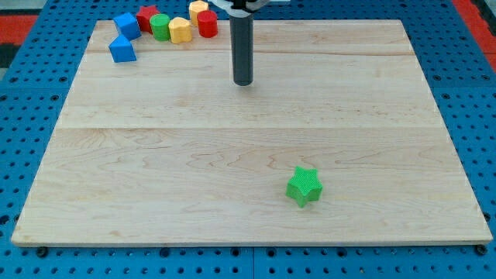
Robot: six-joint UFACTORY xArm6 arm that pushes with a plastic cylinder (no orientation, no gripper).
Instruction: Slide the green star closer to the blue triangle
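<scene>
The green star (304,186) lies alone on the wooden board, toward the view's bottom and right of centre. The blue triangle (122,49) sits near the view's top left corner. My tip (243,81) is on the board in the upper middle, well above and left of the green star and far to the right of the blue triangle. It touches no block.
A cluster at the view's top left holds a blue cube (127,25), a red block (146,16), a green cylinder (160,26), a yellow block (180,30), a red cylinder (206,23) and a yellow block (198,8). The wooden board (155,155) lies on a blue pegboard (23,116).
</scene>
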